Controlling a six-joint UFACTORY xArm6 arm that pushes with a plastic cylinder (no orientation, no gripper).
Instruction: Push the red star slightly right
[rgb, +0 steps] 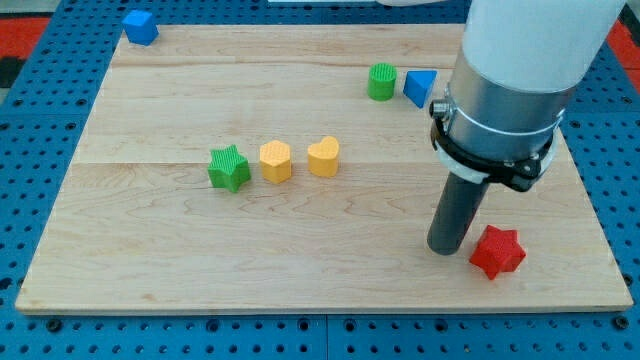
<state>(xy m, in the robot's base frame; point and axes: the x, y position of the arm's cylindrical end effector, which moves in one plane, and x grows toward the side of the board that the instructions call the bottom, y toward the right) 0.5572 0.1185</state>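
Observation:
The red star (497, 251) lies on the wooden board (200, 250) near the view's bottom right corner. My tip (446, 249) stands just to the view's left of the red star, very close to it; I cannot tell if they touch. The rod rises to a large grey and white arm body above.
A green star (229, 167), a yellow hexagon (275, 160) and a yellow heart (323, 157) form a row at the board's middle left. A green cylinder (381, 81) and a blue triangle (420, 87) sit at the top right. A blue cube (140, 26) is at the top left corner.

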